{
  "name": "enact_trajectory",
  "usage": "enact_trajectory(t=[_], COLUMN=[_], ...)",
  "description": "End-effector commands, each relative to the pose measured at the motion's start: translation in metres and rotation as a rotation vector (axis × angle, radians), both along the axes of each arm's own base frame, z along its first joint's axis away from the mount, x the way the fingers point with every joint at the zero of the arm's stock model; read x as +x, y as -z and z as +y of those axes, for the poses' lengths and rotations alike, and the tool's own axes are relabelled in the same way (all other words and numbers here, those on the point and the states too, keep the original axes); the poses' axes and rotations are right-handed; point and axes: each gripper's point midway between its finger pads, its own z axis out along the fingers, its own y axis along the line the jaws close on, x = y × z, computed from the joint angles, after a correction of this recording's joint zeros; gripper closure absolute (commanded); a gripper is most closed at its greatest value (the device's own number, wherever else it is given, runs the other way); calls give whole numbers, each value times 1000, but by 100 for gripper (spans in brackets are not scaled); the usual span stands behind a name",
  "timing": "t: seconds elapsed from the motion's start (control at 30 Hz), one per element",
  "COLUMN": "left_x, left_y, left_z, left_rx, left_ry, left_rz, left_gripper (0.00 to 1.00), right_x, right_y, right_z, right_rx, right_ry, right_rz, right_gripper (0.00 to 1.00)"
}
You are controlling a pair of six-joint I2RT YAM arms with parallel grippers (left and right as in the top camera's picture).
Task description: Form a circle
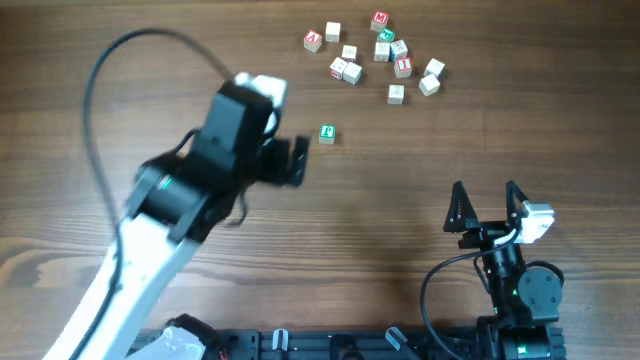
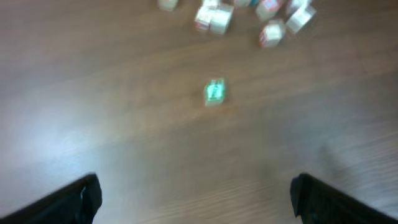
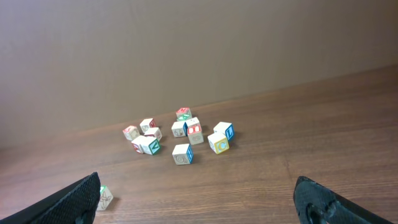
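Cube lettering too small to read. Circle = one green-faced cube only, alone mid-table, well apart from loose scatter toward far edge. L gripper jaws spread, some way short of the cube, not touching. R gripper spread, empty, near front-right edge. Bare table between the arms.

Overhead: left arm is motion-blurred and the left gripper is a dark smudge. The arm runs off the bottom edge. The right arm is cropped at its base. Letters on the green-faced cube and the scattered cubes are too small to read.

Left wrist: whole frame soft. The green-faced cube is a smear. The scattered cubes are cropped by the top edge, count uncertain. The fingers show only as dark corners, cut off below.

Right wrist: the right gripper has its fingers cut by the bottom edge. The green-faced cube sits partly behind one finger.
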Motion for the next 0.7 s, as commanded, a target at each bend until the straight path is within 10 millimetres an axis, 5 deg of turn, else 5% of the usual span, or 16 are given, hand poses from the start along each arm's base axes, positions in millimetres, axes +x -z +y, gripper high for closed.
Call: enact_trajectory(t=[0.0,0.13,0.33,0.47,0.57,0.67], left_x=[-42,-89,-121,-151,-157,-153], left_y=[-11,-12,-28,-7,8,13], left_z=[52,102,122,136,137,134], left_rx=[11,69,-13,-17,-48,-64], left_ry=[-251,-457,-496,-522,-569,-580], left_rz=[26,64,-13,40,63,64], left_gripper=[0,0,0,0,0,0], right_x=[0,0,0,0,0,-1], right_y=[-1,-1,-1,-1,-1,-1], right_z=[1,1,1,1,3,6], right_rx=[3,2,2,12,192,568], right_ry=[-6,-6,-6,-7,-16,-31], right_rz=[-4,-4,-5,-4,15,61], right_gripper=[0,0,0,0,0,0])
